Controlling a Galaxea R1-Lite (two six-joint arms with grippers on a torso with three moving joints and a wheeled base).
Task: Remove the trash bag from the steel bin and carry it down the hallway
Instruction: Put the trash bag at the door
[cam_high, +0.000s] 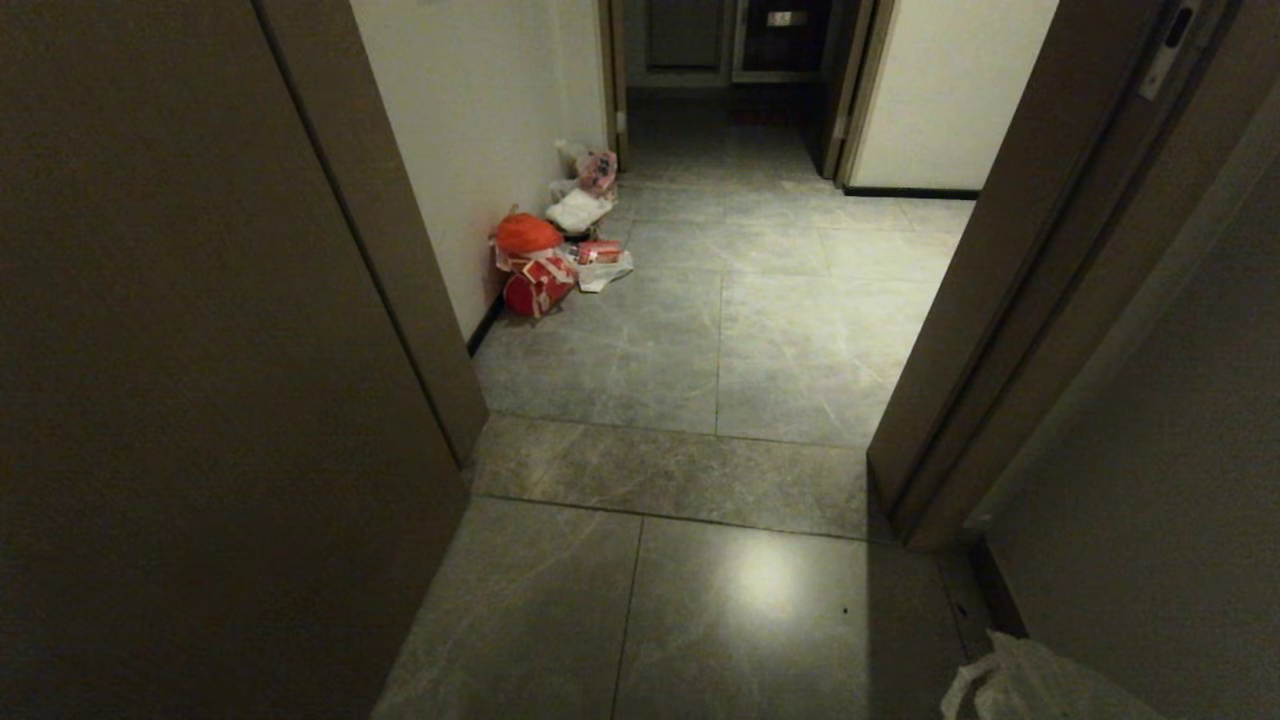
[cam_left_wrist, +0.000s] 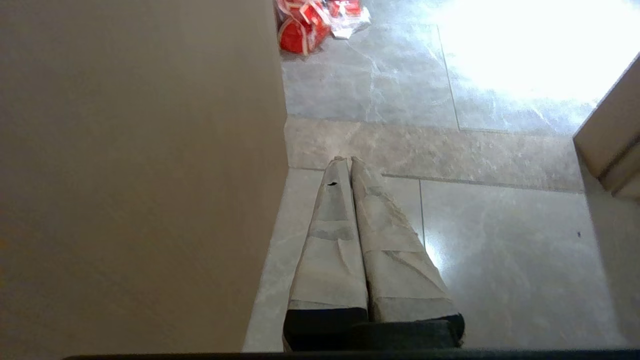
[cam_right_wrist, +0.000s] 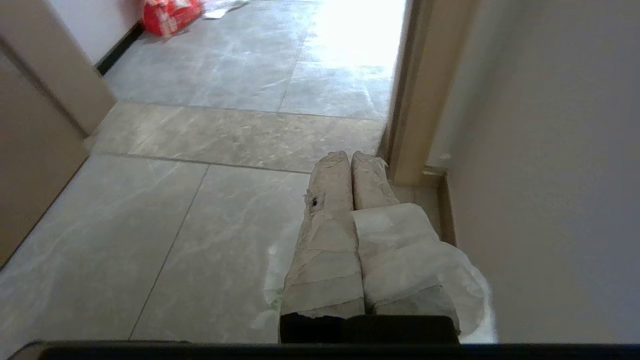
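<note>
The right gripper (cam_right_wrist: 350, 160) has its taped fingers pressed together on the trash bag (cam_right_wrist: 450, 280), whose thin plastic drapes beside them so it hangs low at the robot's right for carrying. The left gripper (cam_left_wrist: 347, 162) is closed on nothing, parked over the hallway (cam_high: 720, 330) tiles. No steel bin is visible.

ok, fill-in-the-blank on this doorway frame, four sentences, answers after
1. The right gripper is shut on the ____.
2. The left gripper is shut and holds ____.
3. The pile of bags lies against the hallway's ____ wall in the head view.
4. The floor tiles are ____ in colour.

Missing words: trash bag; nothing; left; grey
</note>
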